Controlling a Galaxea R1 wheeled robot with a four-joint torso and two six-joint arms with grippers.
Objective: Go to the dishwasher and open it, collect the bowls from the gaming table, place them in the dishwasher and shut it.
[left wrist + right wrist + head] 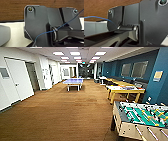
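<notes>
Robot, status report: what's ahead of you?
Claws: state unclear. White-topped, yellow-edged gaming table ahead right. Green-field foosball table near right. Blue ping-pong table far ahead on brown carpet.

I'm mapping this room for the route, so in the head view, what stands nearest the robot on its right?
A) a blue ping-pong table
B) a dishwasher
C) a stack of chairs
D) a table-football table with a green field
D: the table-football table, with green field and rods, fills the lower right corner, while the blue ping-pong table stands far down the room.
</notes>
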